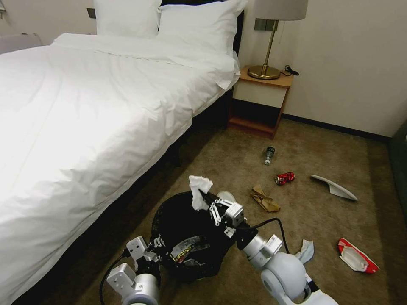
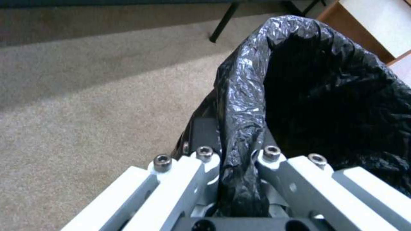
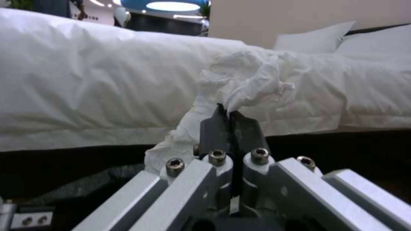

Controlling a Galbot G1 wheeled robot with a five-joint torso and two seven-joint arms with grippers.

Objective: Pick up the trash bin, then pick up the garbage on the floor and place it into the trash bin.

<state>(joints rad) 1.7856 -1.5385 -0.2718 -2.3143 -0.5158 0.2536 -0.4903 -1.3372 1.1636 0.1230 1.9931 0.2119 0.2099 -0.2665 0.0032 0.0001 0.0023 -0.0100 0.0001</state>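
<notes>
The trash bin [image 1: 186, 231], lined with a crinkled black bag [image 2: 308, 96], hangs just above the carpet beside the bed. My left gripper [image 1: 157, 246] is shut on its near rim, the bag pinched between the fingers [image 2: 205, 154]. My right gripper [image 1: 202, 194] is over the bin's far rim, shut on a crumpled white tissue [image 1: 198, 190] [image 3: 244, 83]. Wrappers lie inside the bin. More garbage sits on the floor: a green bottle [image 1: 269, 154], a crushed red can [image 1: 284, 178], a brown paper bag [image 1: 264, 199], a white slipper [image 1: 335, 187], a red and white wrapper [image 1: 357, 256] and a pale scrap [image 1: 306, 250].
A white-sheeted bed [image 1: 93, 110] runs along the left. A wooden nightstand [image 1: 260, 99] with a brass lamp [image 1: 267, 63] stands at the wall ahead. A dark piece of furniture [image 1: 400, 156] edges the right side. Brown carpet lies open between the litter.
</notes>
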